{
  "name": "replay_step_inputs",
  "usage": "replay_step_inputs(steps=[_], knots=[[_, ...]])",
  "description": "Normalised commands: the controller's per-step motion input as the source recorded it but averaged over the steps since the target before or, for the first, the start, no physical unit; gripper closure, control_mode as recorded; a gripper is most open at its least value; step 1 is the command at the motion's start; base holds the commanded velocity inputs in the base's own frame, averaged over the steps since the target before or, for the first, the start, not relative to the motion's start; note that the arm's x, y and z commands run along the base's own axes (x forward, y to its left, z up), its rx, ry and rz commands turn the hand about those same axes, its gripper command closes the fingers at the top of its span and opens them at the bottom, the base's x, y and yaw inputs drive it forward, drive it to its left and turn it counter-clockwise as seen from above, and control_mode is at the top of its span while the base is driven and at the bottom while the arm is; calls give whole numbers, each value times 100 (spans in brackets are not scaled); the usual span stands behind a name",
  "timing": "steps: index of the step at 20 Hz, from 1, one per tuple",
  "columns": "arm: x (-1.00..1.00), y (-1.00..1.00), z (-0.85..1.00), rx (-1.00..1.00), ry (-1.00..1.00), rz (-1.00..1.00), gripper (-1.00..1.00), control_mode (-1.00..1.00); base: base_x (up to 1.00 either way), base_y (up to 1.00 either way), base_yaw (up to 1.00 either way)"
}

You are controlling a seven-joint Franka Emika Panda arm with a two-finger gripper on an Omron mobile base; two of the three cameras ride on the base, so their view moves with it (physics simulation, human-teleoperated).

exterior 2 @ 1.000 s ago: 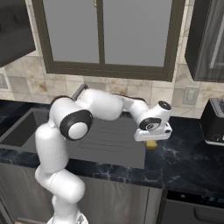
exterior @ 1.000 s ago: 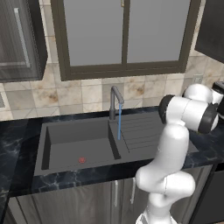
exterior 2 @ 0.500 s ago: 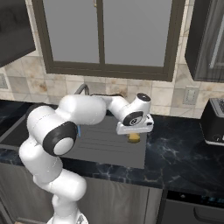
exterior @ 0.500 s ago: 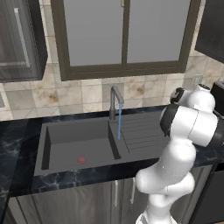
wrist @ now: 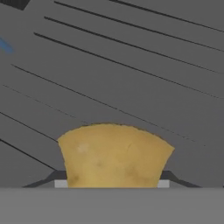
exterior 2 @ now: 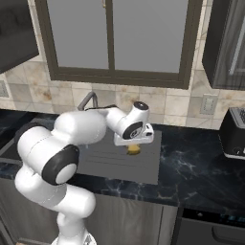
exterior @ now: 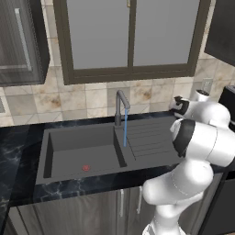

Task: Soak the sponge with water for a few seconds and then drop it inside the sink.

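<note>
gripper: closed on the sponge | sponge: held above the sink's ribbed drainboard, seemingly clear of it | water: running from the faucet onto the flat strip between basin and drainboard

The sink is set into the table, its basin left of the ribbed drainboard. The faucet stands behind, between them, with the water falling beneath its spout. The sponge, gripped in the end effector, hangs over the drainboard. A toaster sits at the table's far right.
</note>
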Motion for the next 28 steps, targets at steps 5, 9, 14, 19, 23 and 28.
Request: replay_step_inputs(steps=[5,9,14,19,23,28], knots=[[0,37,0,0,-3,0,100,-100,0,0,0],[0,38,0,0,-6,2,100,-100,0,0,0],[0,42,4,0,-7,6,100,-100,0,0,0],[0,32,15,1,-7,13,100,-100,0,0,0],[0,28,15,3,0,14,100,-100,0,0,0],[0,19,14,7,0,13,100,-100,0,0,0]])
